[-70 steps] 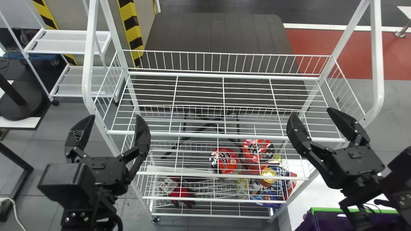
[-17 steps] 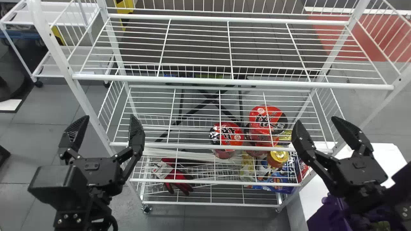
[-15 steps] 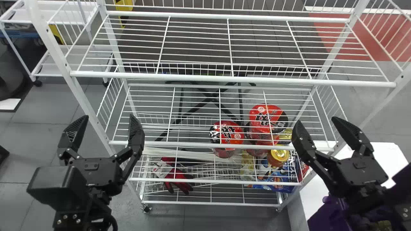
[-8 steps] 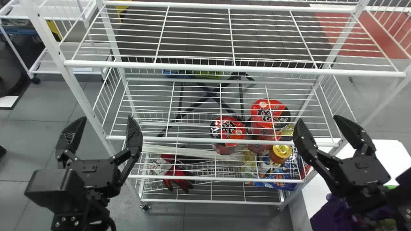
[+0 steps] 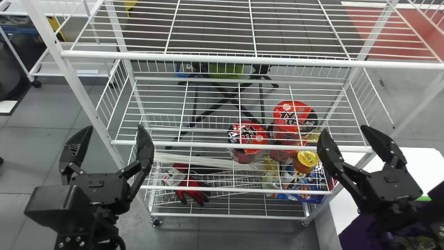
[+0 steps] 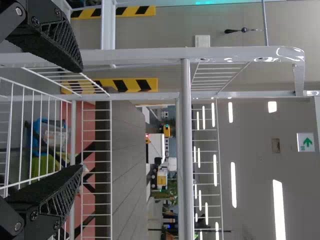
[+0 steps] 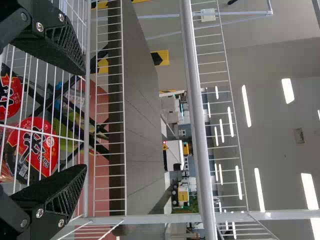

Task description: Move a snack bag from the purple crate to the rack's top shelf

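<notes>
White wire fills the head view. The rack (image 5: 239, 143) has grown larger and its top shelf (image 5: 225, 58) has slid up towards the far edge, while both arms keep their places there; I take it the body is sinking, with the arms riding along. For the task this looks like preparation to reach down. The left gripper (image 5: 115, 126) and right gripper (image 5: 343, 128) hang with their jaws wide apart and nothing between them. At the robot's right, the purple crate (image 5: 360, 232) lies partly behind the right arm, beside a white tabletop (image 5: 421, 163). Something yellow-green (image 5: 418, 240) shows inside, perhaps the snack bag; I cannot be sure. Swinging right, the forearm would need to clear the crate's rim and the rack's side post (image 5: 421, 92).

From the left wrist, those jaws are spread before the wire, near a side upright (image 6: 145, 54). The top shelf's thick front rail seems to lie above them, so rising straight up too close could catch it. I cannot tell how much gap remains.

From the right wrist, the other jaws are likewise parted and unloaded, with red noodle bowls (image 7: 37, 145) beyond the wires. Backing off first, then turning towards the crate, looks the safer path.
</notes>
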Available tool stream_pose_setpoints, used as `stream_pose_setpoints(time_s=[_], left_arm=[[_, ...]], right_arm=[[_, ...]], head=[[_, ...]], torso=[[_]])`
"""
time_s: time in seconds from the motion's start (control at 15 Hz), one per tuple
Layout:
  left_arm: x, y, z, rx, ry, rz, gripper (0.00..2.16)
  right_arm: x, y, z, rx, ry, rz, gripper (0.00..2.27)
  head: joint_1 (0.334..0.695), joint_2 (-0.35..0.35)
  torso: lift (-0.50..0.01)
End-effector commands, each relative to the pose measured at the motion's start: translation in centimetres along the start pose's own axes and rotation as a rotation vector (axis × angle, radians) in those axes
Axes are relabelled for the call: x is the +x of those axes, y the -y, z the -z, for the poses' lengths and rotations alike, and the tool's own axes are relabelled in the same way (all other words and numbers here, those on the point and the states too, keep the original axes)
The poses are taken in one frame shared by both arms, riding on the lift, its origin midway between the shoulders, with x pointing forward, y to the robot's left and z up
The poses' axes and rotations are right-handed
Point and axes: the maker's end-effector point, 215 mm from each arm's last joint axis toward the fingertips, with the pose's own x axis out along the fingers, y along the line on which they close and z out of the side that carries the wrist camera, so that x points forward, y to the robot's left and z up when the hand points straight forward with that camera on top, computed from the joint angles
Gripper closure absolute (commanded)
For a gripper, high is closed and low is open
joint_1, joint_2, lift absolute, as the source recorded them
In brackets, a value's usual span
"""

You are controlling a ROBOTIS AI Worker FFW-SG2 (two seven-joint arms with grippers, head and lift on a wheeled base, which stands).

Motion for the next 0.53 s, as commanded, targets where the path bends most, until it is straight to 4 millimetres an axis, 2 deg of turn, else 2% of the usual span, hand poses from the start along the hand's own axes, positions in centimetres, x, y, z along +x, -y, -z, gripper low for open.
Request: stream_pose_setpoints(time_s=[0.0,0.47], left_arm=[[-0.03,0.01,0.1,-0.003,0.0,-0.002,0.14],[0.0,-0.01,0.11,-0.004,0.001,-0.003,0.14]], right_arm=[[0.0,0.0,-0.01,0.001,0.0,0.001,0.17],[0.12,0.06,0.06,0.0,-0.002,-0.001,0.17]], head=[[0.695,-0.026],[0.695,-0.026]], torso=[[-0.31],[-0.337]])
